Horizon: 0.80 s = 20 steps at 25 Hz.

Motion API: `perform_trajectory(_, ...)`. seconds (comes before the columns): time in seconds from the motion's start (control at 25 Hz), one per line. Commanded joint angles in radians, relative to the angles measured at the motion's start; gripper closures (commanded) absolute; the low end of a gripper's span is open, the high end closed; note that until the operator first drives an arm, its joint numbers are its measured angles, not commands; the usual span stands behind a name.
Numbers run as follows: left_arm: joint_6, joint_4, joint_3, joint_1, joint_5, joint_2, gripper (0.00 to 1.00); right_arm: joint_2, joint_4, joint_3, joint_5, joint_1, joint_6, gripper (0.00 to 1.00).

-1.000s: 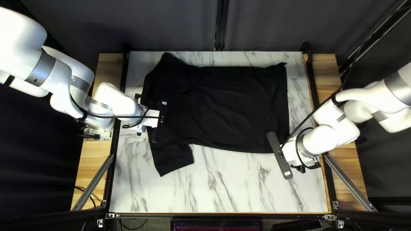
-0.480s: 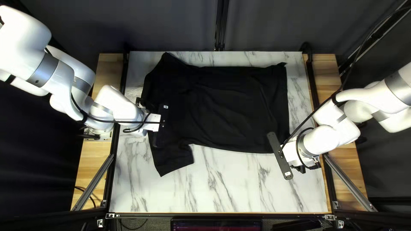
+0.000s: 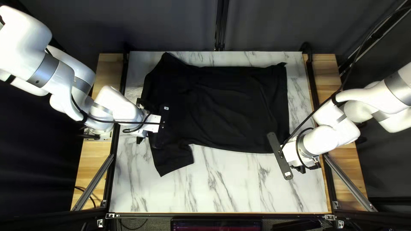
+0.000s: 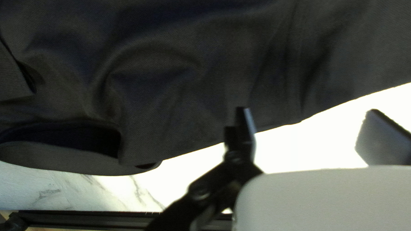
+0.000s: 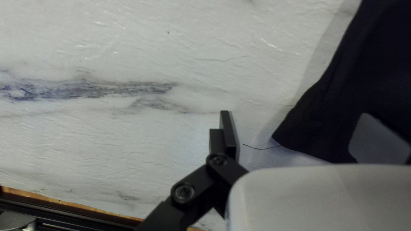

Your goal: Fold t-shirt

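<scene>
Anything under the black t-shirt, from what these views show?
The t-shirt lies on the marble-patterned tabletop, which shows along much of its outline. What is beneath the cloth itself is covered, so I cannot tell whether anything lies there.

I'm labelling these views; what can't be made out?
- T-shirt beneath my left tool: top left view, covered by the tool.
- Base of one finger of my right tool: right wrist view, hidden by the tool's own body.
- Rest of T-shirt: right wrist view, cut off by the edge.
</scene>
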Motion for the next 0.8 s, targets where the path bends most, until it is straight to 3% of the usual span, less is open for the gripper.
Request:
perform_trajectory(0.04, 0.026, 0.001, 0.007, 0.037, -0.033, 0.020, 0.00, 0.002, -0.002, -0.001, 0.000, 0.002, 0.004, 0.00)
perform_trajectory(0.32, 0.051, -0.002, 0.020, 0.068, -0.085, 0.050, 0.03, 0.006, -0.002, 0.000, -0.006, 0.003, 0.006, 0.00)
perform_trajectory(0.4, 0.053, -0.003, 0.024, 0.072, -0.094, 0.055, 0.19, 0.005, -0.002, 0.000, -0.006, 0.004, 0.007, 0.00)
perform_trajectory(0.44, 0.057, -0.004, 0.024, 0.077, -0.103, 0.062, 0.21, 0.006, -0.002, -0.001, -0.006, 0.004, 0.008, 0.00)
perform_trajectory(0.56, 0.068, -0.008, 0.023, 0.082, -0.102, 0.059, 0.79, 0.004, -0.002, 0.001, -0.006, 0.005, 0.010, 0.00)
perform_trajectory(0.6, 0.069, -0.007, 0.022, 0.083, -0.104, 0.062, 0.91, 0.004, -0.002, 0.001, -0.007, 0.005, 0.011, 0.00)
perform_trajectory(0.8, 0.074, -0.007, 0.023, 0.087, -0.113, 0.069, 0.96, 0.003, -0.001, 0.001, -0.006, 0.004, 0.009, 0.00)
